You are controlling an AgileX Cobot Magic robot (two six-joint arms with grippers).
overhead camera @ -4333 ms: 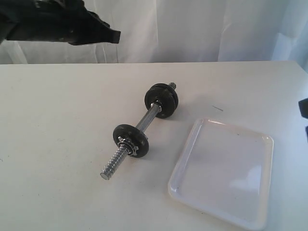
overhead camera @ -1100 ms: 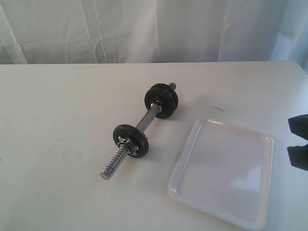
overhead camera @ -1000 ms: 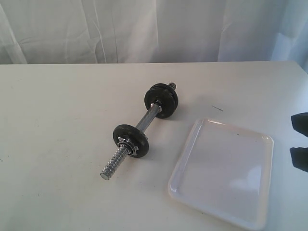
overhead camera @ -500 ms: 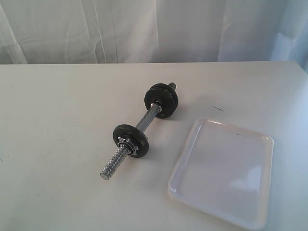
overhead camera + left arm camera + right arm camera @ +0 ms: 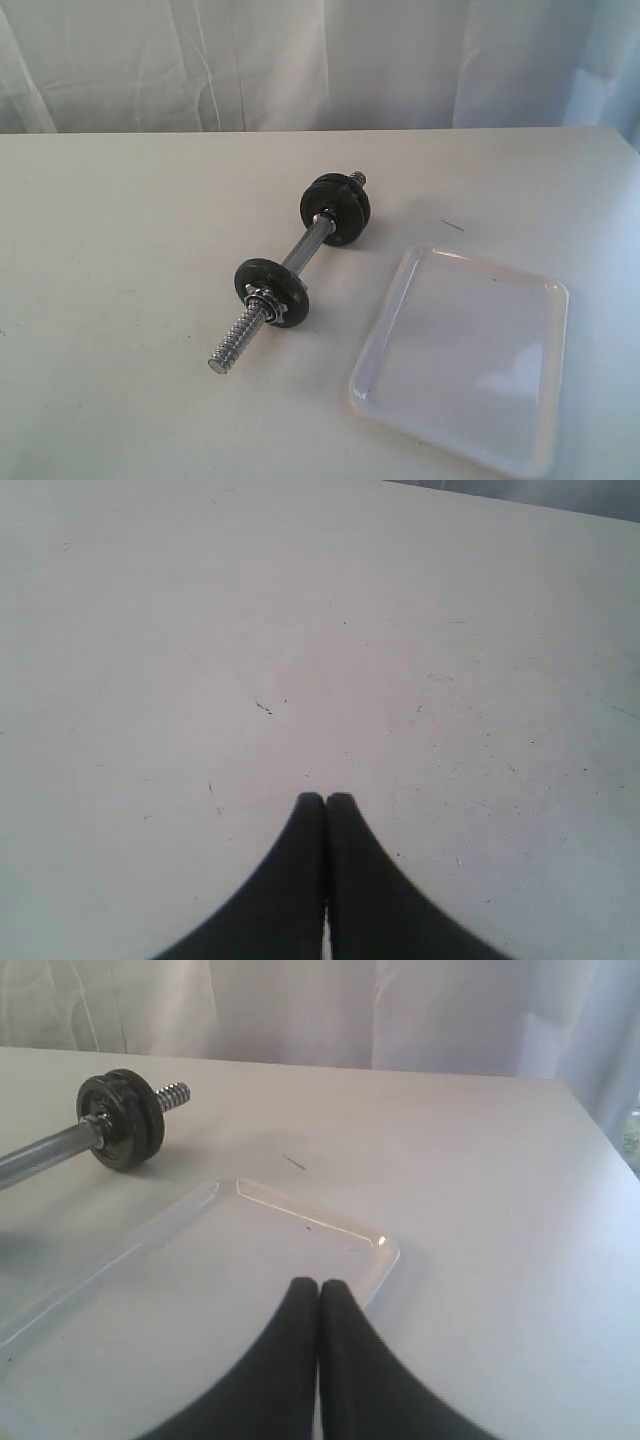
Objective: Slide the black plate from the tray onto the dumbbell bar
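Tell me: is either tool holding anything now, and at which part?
Nothing is held. The left tool and the right tool are both shut, empty.

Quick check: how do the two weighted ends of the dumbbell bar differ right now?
The near disc is a single thin plate; the far stack looks thicker, seemingly two plates together. A long threaded length sticks out past the near disc, only a short stub past the far stack. Both are black, round and sit on the dumbbell bar.

no readable text, labels or numbers
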